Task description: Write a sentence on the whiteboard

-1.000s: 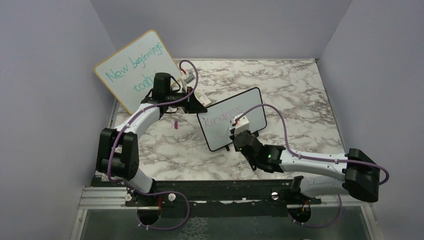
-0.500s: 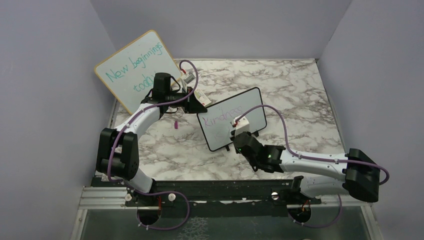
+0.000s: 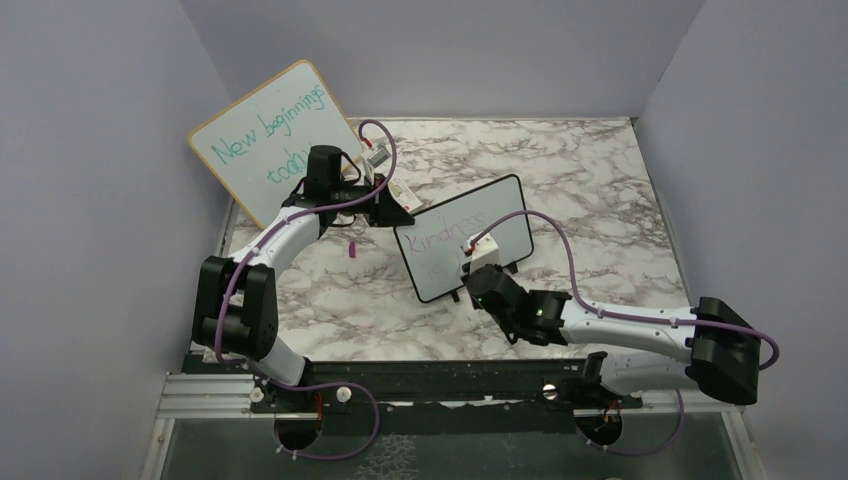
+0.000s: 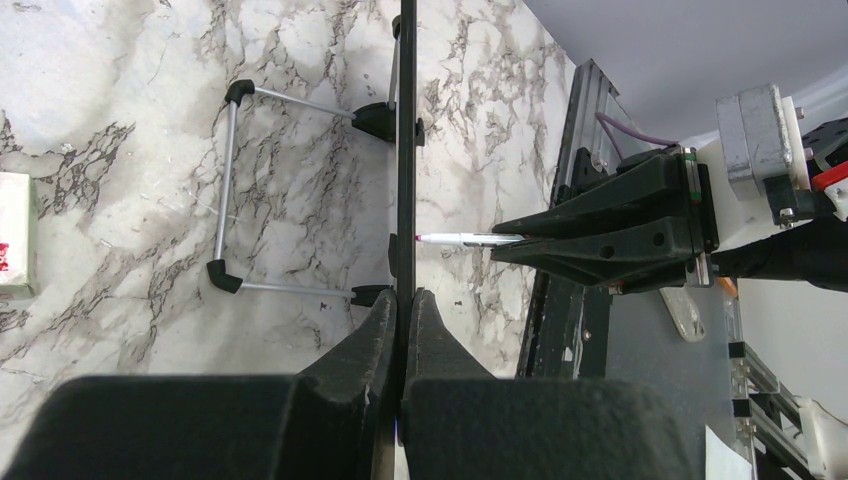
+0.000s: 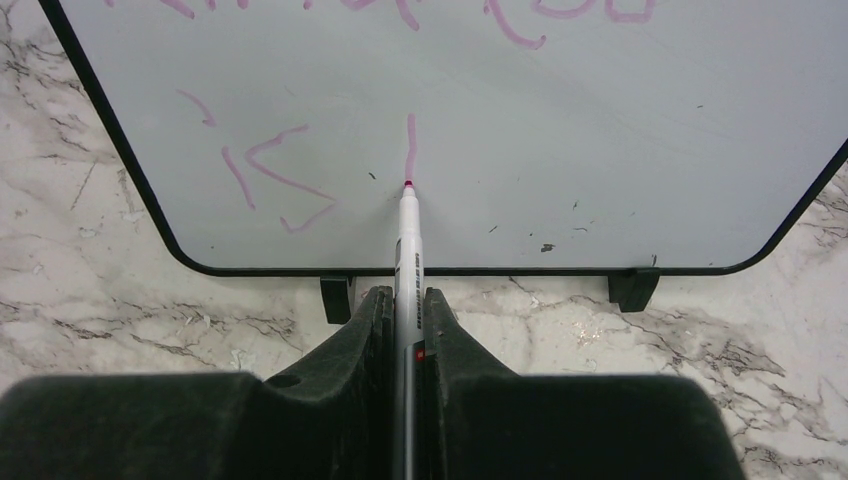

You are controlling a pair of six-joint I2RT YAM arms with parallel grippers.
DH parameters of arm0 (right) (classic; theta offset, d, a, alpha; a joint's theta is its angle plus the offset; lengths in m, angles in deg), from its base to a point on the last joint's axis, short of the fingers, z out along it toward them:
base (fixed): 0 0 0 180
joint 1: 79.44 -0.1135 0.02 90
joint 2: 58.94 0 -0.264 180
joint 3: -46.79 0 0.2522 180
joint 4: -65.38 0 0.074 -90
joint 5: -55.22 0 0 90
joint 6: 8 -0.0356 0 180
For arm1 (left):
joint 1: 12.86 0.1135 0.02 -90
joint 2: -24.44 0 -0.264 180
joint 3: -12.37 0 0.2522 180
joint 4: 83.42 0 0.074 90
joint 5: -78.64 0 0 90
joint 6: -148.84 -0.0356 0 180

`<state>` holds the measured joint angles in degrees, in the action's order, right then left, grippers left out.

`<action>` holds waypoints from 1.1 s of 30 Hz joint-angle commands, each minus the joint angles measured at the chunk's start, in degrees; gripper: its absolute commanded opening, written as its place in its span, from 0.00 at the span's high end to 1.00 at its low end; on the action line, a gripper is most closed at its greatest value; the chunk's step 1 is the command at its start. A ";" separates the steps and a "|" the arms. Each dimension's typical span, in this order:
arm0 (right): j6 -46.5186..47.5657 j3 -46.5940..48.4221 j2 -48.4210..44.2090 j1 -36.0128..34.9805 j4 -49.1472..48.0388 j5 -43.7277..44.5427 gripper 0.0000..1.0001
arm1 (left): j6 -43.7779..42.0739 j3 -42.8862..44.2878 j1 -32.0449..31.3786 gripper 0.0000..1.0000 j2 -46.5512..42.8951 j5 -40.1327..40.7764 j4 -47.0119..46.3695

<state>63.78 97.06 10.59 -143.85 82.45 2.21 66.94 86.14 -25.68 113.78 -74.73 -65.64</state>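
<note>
Reaching in fr rear-left, L gripper (image 4: pixel 402 300) clamped shut on side edge of whiteboard (image 5: pixel 600 130); board upright on table (image 3: pixel 600 190). Stretched low fr near-right, R gripper (image 5: pixel 404 300) pinching marker (image 5: pixel 408 235), tip touching board in 2nd line of sentence (image 5: pixel 410 145).

Colours & patterns: marble, purple-pink, teal
On the whiteboard (image 3: pixel 508 215) a pale grey-white face w/ thin black frame & black feet is seen; the sentence (image 3: pixel 445 232) is drawn in purple-pink strokes. The marker (image 5: pixel 408 240) is white-barrelled w/ pink tip. The table (image 3: pixel 600 190) is patterned as white marble w/ grey-black veins. The larger board (image 3: pixel 262 105) is wood-edged, lettered in teal. Walls (image 3: pixel 100 250) are lavender; cables (image 4: pixel 640 135) purple.
</note>
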 commanded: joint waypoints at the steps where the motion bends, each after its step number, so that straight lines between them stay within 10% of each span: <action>1: -0.19 0.16 -0.16 0.59 0.41 -0.36 1.00 | -1.07 -0.95 -0.45 1.00 1.59 3.61 4.08; 33: 3.62 2.76 -1.95 0.59 -3.40 0.96 1.00 | -1.04 -0.86 -0.53 1.00 1.79 3.38 4.08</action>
<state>67.06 98.22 9.92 -143.47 80.40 3.17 67.16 86.14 -25.68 113.78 -74.77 -65.64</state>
